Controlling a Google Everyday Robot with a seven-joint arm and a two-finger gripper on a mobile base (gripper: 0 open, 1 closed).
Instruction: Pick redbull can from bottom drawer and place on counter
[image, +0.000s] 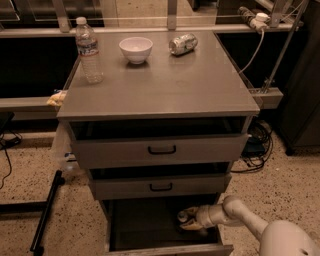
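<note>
Gripper (187, 221) sits inside the bottom drawer (142, 226), at the frame's lower right; it is partly open, but whether it is closing cannot be told.

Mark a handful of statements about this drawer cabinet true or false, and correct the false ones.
1. The pincer is down inside the open bottom drawer. True.
2. The water bottle lies on its side on the counter. False: it stands upright.
3. The white bowl stands between the water bottle and the silvery can. True.
4. The silvery can stands upright. False: it lies on its side.
5. The top drawer has no handle. False: it has a black handle at the middle of its front.
</note>
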